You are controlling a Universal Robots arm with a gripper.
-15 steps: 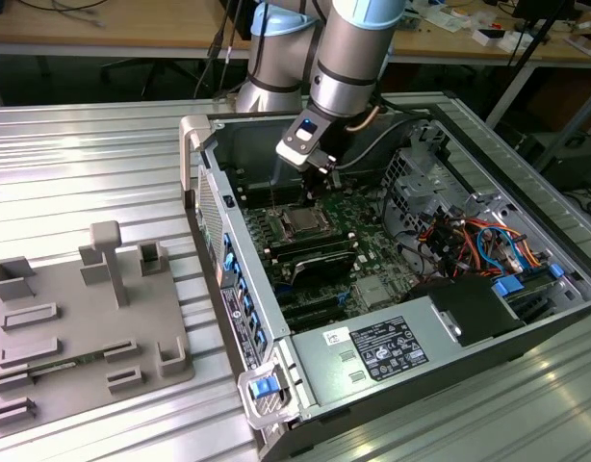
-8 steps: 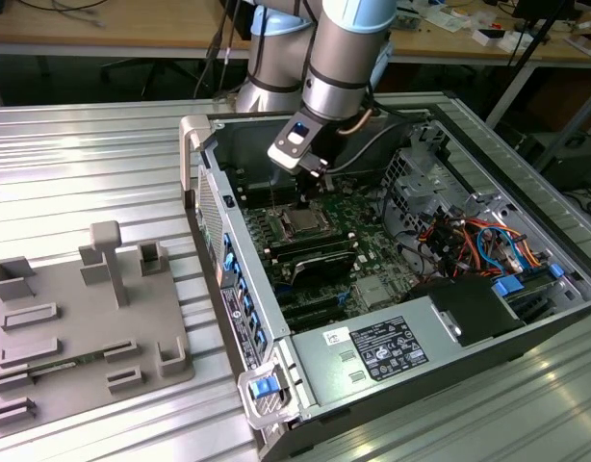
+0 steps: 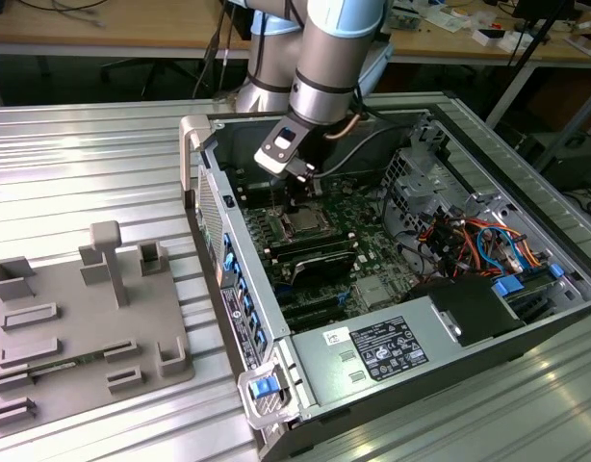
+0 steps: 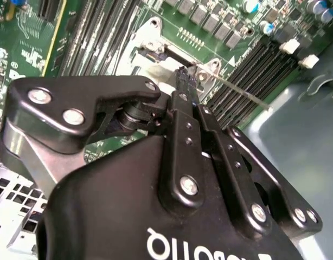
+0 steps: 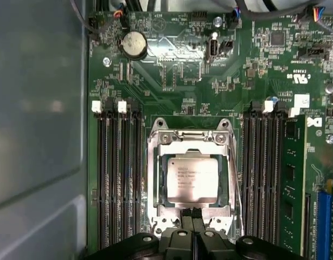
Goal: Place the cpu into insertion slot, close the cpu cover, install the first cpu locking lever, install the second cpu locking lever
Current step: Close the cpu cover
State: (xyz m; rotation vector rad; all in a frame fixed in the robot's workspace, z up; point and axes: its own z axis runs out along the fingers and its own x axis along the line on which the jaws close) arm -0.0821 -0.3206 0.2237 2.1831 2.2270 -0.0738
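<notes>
Exterior view: claw (image 3: 297, 197) just above chip (image 3: 303, 223).
Second wrist view: claw (image 4: 183, 75) clenched, nothing seen in it, beside lever wire (image 4: 239, 92).
First wrist view: chip (image 5: 192, 180) seated flat, cover frame (image 5: 154, 179) down around it. Thin, stiff, likely fragile, so edges only.

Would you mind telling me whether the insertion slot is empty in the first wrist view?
No, the cpu lies flat in the insertion slot, its silvery face showing inside the frame of the cpu cover.
</notes>
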